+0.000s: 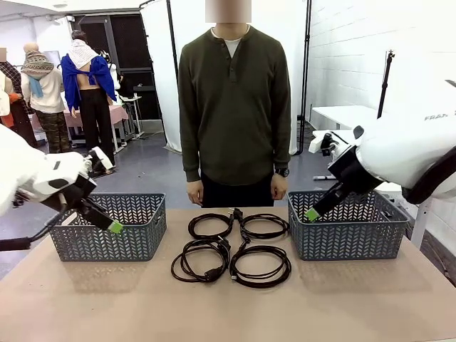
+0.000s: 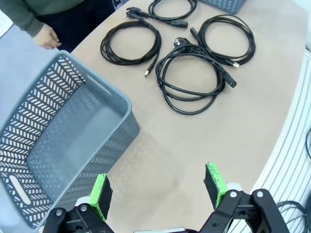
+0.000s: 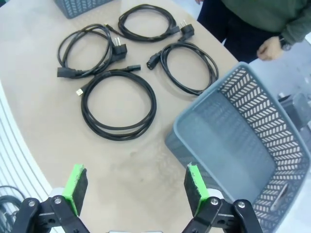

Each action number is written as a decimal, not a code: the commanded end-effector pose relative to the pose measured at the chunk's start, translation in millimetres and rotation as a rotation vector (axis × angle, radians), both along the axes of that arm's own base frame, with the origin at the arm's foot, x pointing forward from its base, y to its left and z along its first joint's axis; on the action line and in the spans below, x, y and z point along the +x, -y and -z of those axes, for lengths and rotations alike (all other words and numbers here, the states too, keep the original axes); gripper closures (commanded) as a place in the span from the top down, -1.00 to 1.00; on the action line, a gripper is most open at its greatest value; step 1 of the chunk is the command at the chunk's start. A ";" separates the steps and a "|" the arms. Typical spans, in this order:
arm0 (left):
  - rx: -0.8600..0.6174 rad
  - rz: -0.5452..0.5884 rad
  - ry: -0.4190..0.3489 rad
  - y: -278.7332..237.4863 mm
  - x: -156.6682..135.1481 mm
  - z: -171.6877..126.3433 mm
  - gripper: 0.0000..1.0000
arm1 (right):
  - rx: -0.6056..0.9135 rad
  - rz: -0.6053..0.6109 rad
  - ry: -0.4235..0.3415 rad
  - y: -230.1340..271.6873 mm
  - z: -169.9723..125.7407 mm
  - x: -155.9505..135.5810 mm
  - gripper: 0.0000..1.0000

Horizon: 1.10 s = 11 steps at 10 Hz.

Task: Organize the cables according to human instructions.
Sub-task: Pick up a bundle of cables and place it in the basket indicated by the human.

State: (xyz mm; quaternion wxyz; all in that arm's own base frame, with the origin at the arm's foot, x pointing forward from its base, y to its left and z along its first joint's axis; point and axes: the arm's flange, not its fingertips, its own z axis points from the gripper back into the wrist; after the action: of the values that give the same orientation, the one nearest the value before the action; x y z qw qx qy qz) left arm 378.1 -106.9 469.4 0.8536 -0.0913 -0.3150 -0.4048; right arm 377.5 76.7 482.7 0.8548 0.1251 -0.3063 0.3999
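Cables (image 1: 221, 246) coiled on the worktop (image 1: 356, 299).
Your left hand (image 2: 156, 187) and right hand (image 3: 134, 183) both gape wide, cables ahead of each.

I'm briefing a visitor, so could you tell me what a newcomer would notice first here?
Four coiled black cables lie clustered mid-table, between a left grey basket and a right grey basket. A person in a dark green top stands at the far edge, arms hanging.

White left arm (image 1: 28, 174) and right arm (image 1: 417, 146), the right one bearing partial grey lettering. Left pincer (image 2: 158, 187) and right pincer (image 3: 133, 187): black, green pads (image 3: 193, 187). Person (image 1: 234, 107): olive henley, wristwatch (image 1: 283, 172).
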 end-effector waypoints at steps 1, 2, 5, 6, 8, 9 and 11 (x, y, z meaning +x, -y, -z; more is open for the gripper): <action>-0.015 0.027 -0.005 -20.5 -5.2 -14.5 1.00 | 0.051 -0.083 -0.006 6.7 3.0 8.8 1.00; 0.000 0.021 -0.003 -26.5 -7.9 -21.4 1.00 | 0.062 -0.097 0.002 8.7 1.6 9.0 1.00; 0.040 0.019 0.024 -30.6 -15.9 -37.5 1.00 | 0.070 -0.123 0.006 9.3 2.8 9.9 1.00; 0.057 0.020 0.030 -29.2 -18.2 -39.8 1.00 | 0.068 -0.117 0.011 8.3 3.7 9.2 1.00; -0.002 0.002 0.012 -29.2 -12.5 -32.1 1.00 | 0.059 -0.089 -0.009 5.7 -2.2 2.9 1.00; -0.002 0.002 0.012 -29.2 -12.5 -32.1 1.00 | 0.059 -0.089 -0.009 5.7 -2.2 2.9 1.00; -0.002 0.002 0.012 -29.2 -12.5 -32.1 1.00 | 0.059 -0.089 -0.009 5.7 -2.2 2.9 1.00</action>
State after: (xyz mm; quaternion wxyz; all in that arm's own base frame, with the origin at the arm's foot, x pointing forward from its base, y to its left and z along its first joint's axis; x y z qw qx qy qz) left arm 364.0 -79.9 503.4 0.8515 -0.0831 -0.3188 -0.4079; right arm 377.7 71.3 487.2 0.8363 0.1584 -0.3058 0.4266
